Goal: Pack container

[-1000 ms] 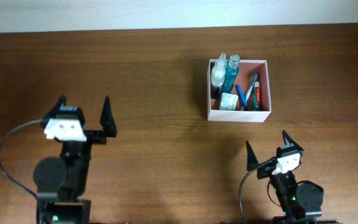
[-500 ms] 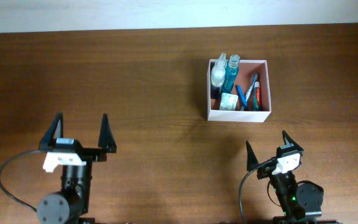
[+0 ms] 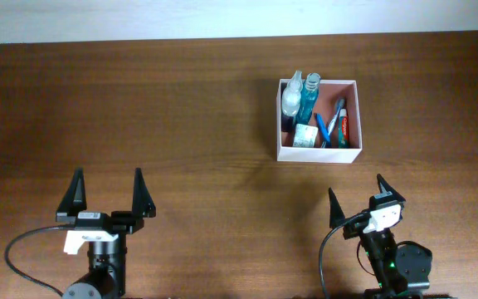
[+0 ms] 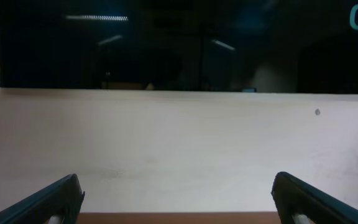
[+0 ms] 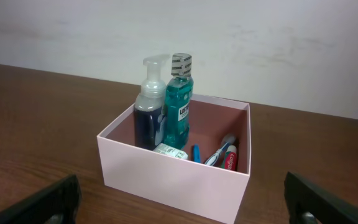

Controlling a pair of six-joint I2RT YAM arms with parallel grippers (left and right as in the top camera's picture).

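Note:
The container (image 3: 318, 154) is a square white box with a pinkish inside, standing right of the table's middle. In it are a foam pump bottle (image 3: 291, 100), a blue-green mouthwash bottle (image 3: 310, 95), a green-and-white packet (image 3: 306, 135), a blue toothbrush (image 3: 334, 119) and a red toothpaste tube (image 3: 344, 125). My right gripper (image 3: 355, 186) is open and empty at the near edge, facing the container (image 5: 173, 174). Far off at the near left, my left gripper (image 3: 108, 176) is also open and empty. Its wrist view shows its fingers (image 4: 48, 202) and a pale wall with a dark window above.
Brown wooden table (image 3: 181, 100) all around the box. A pale wall (image 4: 179, 137) runs along the table's far edge, with a dark window above it.
My left arm has drawn back toward the table's near edge, its jaws staying wide. The right arm and the box's contents have not moved.

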